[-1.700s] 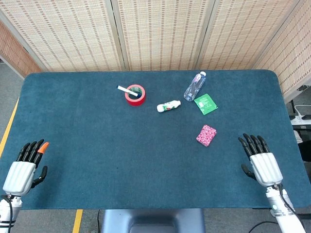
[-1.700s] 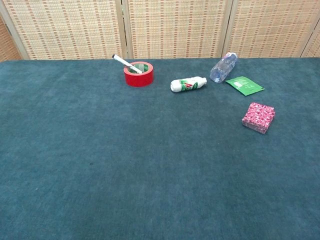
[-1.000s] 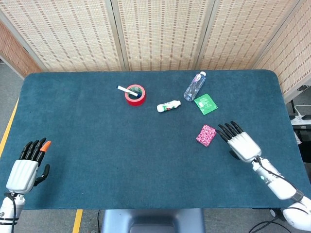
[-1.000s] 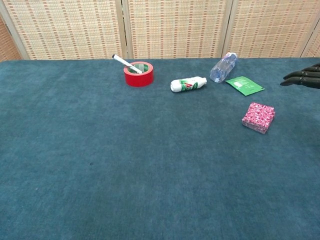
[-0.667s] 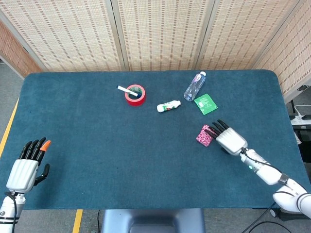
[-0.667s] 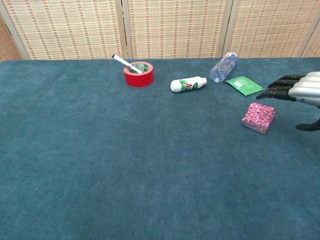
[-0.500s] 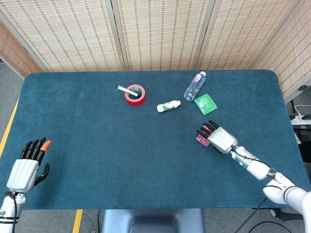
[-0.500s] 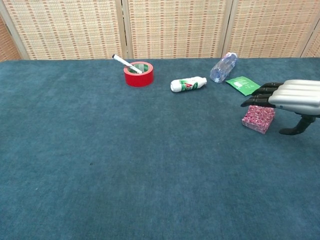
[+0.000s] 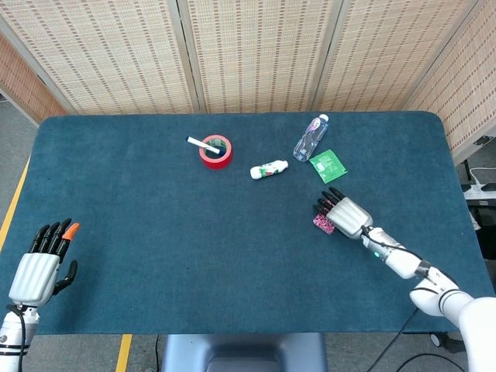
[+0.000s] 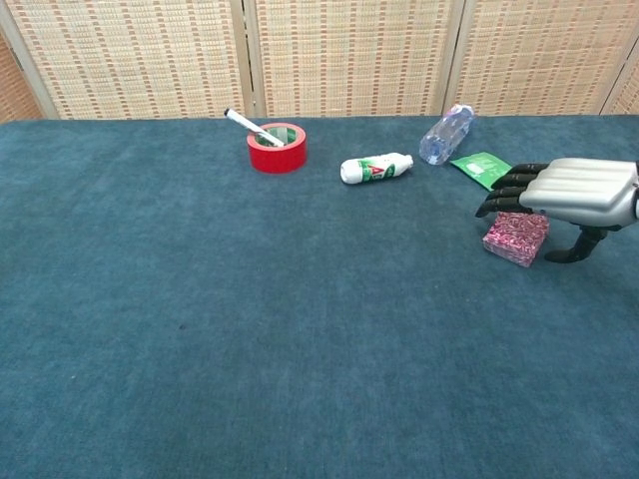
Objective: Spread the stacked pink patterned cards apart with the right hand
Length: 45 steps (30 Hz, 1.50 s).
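The stack of pink patterned cards (image 10: pixel 515 239) lies on the blue table at the right, still a neat block; in the head view only its near corner (image 9: pixel 322 225) shows under the hand. My right hand (image 10: pixel 564 192) lies flat over the stack, palm down, fingers stretched out together past its far edge. In the head view the same hand (image 9: pixel 342 213) covers most of the cards. Whether the palm touches the top card I cannot tell. My left hand (image 9: pixel 40 266) hovers over the table's near left corner, fingers straight, holding nothing.
Beyond the cards lie a green packet (image 9: pixel 328 166), a clear plastic bottle (image 9: pixel 310 138) and a small white bottle (image 9: pixel 268 169). A red tape roll (image 9: pixel 216 151) with a white marker across it stands farther left. The table's right edge (image 9: pixel 457 201) is near the right arm.
My right hand has swung in from the table's near right edge to lie over the pink card stack. The stack itself has not shifted. The left hand stays put.
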Each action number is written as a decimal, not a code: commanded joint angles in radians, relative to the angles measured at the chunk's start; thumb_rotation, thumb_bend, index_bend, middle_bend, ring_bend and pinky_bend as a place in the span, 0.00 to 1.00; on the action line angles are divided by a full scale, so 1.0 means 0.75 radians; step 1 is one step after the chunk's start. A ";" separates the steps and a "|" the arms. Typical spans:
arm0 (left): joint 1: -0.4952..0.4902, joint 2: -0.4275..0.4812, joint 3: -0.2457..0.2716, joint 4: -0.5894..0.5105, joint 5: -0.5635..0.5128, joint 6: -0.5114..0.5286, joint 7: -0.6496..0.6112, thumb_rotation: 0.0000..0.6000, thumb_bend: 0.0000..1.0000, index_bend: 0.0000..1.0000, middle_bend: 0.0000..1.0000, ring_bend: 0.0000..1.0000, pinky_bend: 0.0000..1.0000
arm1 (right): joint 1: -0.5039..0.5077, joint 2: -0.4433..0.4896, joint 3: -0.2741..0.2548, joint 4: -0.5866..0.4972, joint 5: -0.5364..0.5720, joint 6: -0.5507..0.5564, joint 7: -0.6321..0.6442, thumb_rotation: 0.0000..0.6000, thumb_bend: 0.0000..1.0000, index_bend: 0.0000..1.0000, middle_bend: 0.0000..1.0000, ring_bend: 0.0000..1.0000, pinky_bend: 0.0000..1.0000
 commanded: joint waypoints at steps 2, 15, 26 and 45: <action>-0.002 -0.001 0.001 0.000 -0.001 -0.003 0.002 1.00 0.52 0.00 0.00 0.00 0.07 | 0.005 -0.016 -0.006 0.020 0.009 0.013 0.010 1.00 0.24 0.16 0.13 0.00 0.00; -0.002 0.003 0.002 0.000 0.001 -0.001 -0.006 1.00 0.53 0.00 0.00 0.00 0.07 | 0.007 -0.025 -0.023 0.033 0.033 0.046 -0.008 1.00 0.24 0.24 0.20 0.00 0.00; -0.002 0.004 0.004 -0.001 0.002 0.001 -0.005 1.00 0.53 0.00 0.00 0.00 0.07 | 0.010 -0.023 -0.027 0.024 0.055 0.053 -0.028 1.00 0.24 0.27 0.22 0.00 0.00; -0.001 0.008 0.008 -0.005 0.011 0.008 -0.009 1.00 0.53 0.00 0.00 0.00 0.07 | 0.009 -0.017 -0.026 -0.011 0.088 0.055 -0.085 1.00 0.24 0.42 0.30 0.10 0.00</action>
